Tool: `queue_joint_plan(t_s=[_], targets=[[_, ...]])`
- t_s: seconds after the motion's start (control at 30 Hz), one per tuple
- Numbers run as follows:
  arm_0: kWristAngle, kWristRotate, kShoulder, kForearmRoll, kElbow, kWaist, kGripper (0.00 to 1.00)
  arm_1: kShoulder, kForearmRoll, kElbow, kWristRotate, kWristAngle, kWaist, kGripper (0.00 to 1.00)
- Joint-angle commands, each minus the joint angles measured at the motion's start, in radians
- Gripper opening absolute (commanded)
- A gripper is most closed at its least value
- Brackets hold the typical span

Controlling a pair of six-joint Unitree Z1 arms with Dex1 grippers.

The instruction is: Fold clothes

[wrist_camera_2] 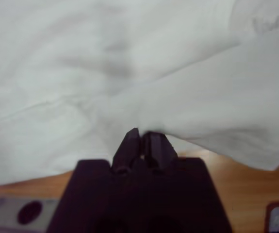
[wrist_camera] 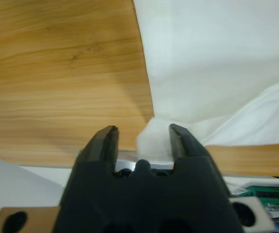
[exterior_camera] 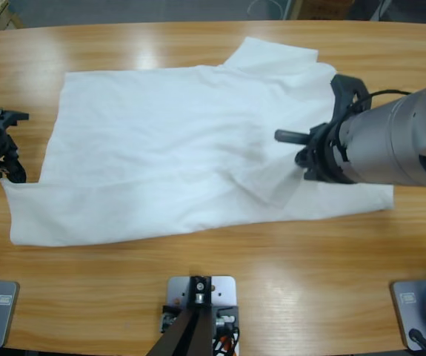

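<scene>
At the worktop's (exterior_camera: 198, 245) left edge, the left gripper (exterior_camera: 5, 159) sits with its jaws apart, a corner of the white T-shirt (exterior_camera: 168, 156) lying between them; the left wrist view shows that corner (wrist_camera: 151, 141) in the gap of the left gripper (wrist_camera: 143, 137), not clamped. The shirt lies spread across the middle of the wooden worktop, a sleeve pointing toward the far edge. At right, the right gripper (exterior_camera: 301, 148) reaches in over the shirt, its jaws closed on a pinched fold of fabric (wrist_camera_2: 178, 121) that lifts from the cloth at the jaw tips of the right gripper (wrist_camera_2: 141, 133).
</scene>
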Motion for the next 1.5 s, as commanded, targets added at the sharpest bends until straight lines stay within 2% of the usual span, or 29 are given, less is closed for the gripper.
queue_joint_plan(t_s=[0.03,0.27,0.47,0.5,0.53,0.57,0.6,0.63,0.73,0.8,0.9,1.0,1.07,1.17,1.33,1.4,1.5], targets=[[0.015,-0.003,-0.047,0.018,0.014,-0.062,0.996,0.034,0.088,0.024,0.173,0.094,0.024,0.000],[0.018,-0.006,-0.056,0.035,0.022,-0.079,0.991,0.124,0.062,0.027,0.209,0.153,0.053,0.000],[0.062,-0.012,-0.088,0.061,0.040,-0.050,0.991,0.171,0.006,0.028,0.176,0.165,0.057,0.000],[0.069,-0.012,-0.097,0.062,0.042,-0.040,0.991,0.159,0.001,0.028,0.163,0.166,0.057,0.066],[0.071,-0.012,-0.104,0.063,0.041,-0.032,0.991,0.148,0.001,0.028,0.157,0.167,0.057,0.430],[0.073,-0.012,-0.113,0.063,0.040,-0.028,0.991,0.136,0.004,0.028,0.157,0.165,0.057,0.746],[0.080,-0.014,-0.123,0.063,0.039,-0.027,0.993,0.126,0.012,0.024,0.155,0.159,0.057,0.944],[0.082,-0.019,-0.135,0.061,0.038,-0.027,0.995,0.118,0.026,0.020,0.147,0.152,0.057,0.998],[0.061,-0.037,-0.152,0.051,0.034,-0.028,0.967,0.110,0.118,-0.016,0.130,0.141,0.057,1.000],[0.013,-0.037,-0.154,0.039,0.036,-0.043,0.884,0.105,0.172,-0.037,0.130,0.134,0.057,1.000],[-0.084,-0.038,-0.153,0.005,0.052,-0.083,0.816,0.073,0.245,-0.042,0.130,0.116,0.057,1.000],[-0.103,-0.047,-0.144,-0.015,0.065,-0.126,0.816,-0.023,0.308,-0.023,0.136,0.078,0.057,0.986],[-0.104,-0.052,-0.125,-0.022,0.068,-0.153,0.816,-0.098,0.232,0.071,0.132,0.080,0.039,0.921],[-0.106,-0.056,-0.100,-0.031,0.068,-0.187,0.815,-0.141,0.054,0.221,0.061,0.133,-0.100,0.908],[-0.119,-0.100,-0.107,-0.115,0.104,-0.216,0.775,-0.140,-0.172,0.338,-0.124,0.194,-0.338,0.849],[-0.129,-0.119,-0.103,-0.180,0.135,-0.223,0.778,-0.136,-0.224,0.353,-0.195,0.218,-0.413,0.781],[-0.131,-0.146,-0.093,-0.224,0.150,-0.242,0.780,-0.120,-0.248,0.357,-0.258,0.238,-0.488,0.775]])
